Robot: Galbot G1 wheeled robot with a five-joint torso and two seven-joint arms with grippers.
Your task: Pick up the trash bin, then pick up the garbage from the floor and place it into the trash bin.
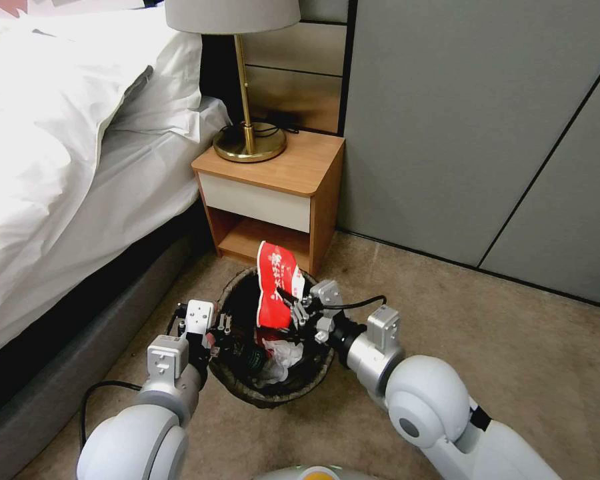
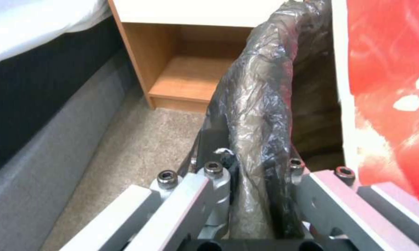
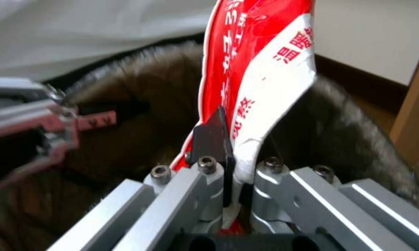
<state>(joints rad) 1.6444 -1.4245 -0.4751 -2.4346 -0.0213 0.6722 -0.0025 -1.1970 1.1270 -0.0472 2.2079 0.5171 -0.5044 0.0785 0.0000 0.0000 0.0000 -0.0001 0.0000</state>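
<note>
While binning: my right gripper (image 1: 293,308) clamped the red-and-white wrapper (image 1: 277,283) over the trash bin (image 1: 273,393).
Left gripper (image 1: 221,328): pinched on the rim.
Next: part my right fingers.

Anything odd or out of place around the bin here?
Nothing is spilled. The red-and-white wrapper stands upright above the trash bin, pinched by the right gripper, not yet dropped in. The left gripper clamps the bin's bagged rim.

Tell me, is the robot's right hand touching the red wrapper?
Touching. The right wrist view shows the right hand shut on the red-and-white wrapper, pinching its lower edge.
</note>
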